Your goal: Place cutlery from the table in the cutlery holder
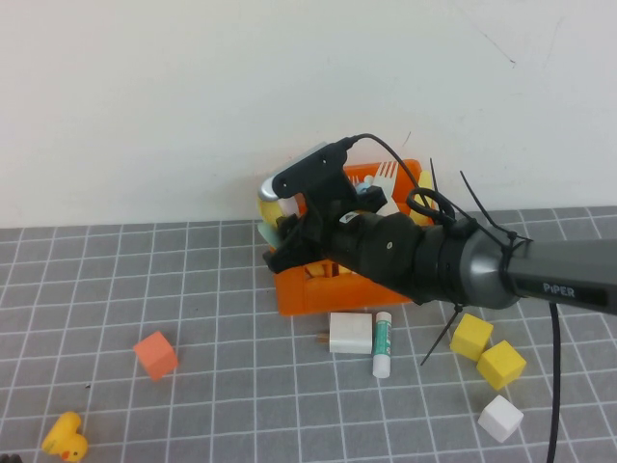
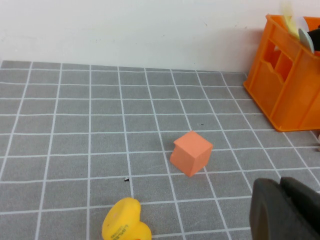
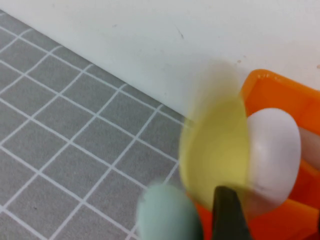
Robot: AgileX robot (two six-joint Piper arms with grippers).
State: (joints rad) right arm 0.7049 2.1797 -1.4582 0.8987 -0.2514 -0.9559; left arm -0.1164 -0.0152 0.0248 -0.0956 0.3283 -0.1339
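Orange holder [image 1: 318, 289] is sitting at the back of the grey table [image 1: 145, 280], near the wall, in the high view. Right arm is reaching in from the right, and the right gripper [image 1: 289, 236] is hanging over the holder's left end. A pale-yellow spoon [image 1: 275, 204] bowl is peeking out beside the gripper, above that end. The fingers are open, not clamping it. White fork [image 1: 386, 176] is sticking up from the holder's back. In front of the holder a white block [image 1: 350, 332] and a glue stick [image 1: 383, 343] are lying side by side. Two yellow cubes [image 1: 487, 352] and a white cube [image 1: 500, 419] are sitting to the right, an orange cube [image 1: 155, 354] to the left, a yellow duck [image 1: 65, 439] near the front left.

Left wrist view: left gripper [image 2: 287, 210] is hovering high over the table, well apart from the holder [image 2: 287, 85]; its fingers are closed. Orange cube [image 2: 190, 153] and duck [image 2: 125, 222] are lying ahead of it.

Right wrist view: spoon [image 3: 215, 150] bowl is blurring right at the holder [image 3: 282, 95] edge, touching or overlapping a white spoon [image 3: 275, 150] bowl inside. A teal spoon [image 3: 165, 215] bowl is showing just beside. One dark finger [image 3: 227, 215] is crossing the yellow bowl.
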